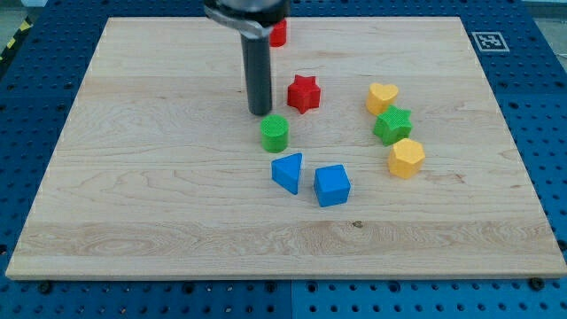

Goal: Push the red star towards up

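The red star (303, 93) lies on the wooden board (133, 177), a little above the middle. My tip (260, 112) stands just left of the star, a short gap away, and slightly lower in the view. It is just beyond the green cylinder (275, 133) and slightly to its left. A second red block (278, 34) sits near the view's top, partly hidden behind the rod.
A blue triangle (287, 172) and a blue cube (332, 185) lie below the green cylinder. At the view's right stand a yellow heart (382, 97), a green star-like block (392, 125) and a yellow hexagon-like block (407, 158). A marker tag (488, 41) is at the top right.
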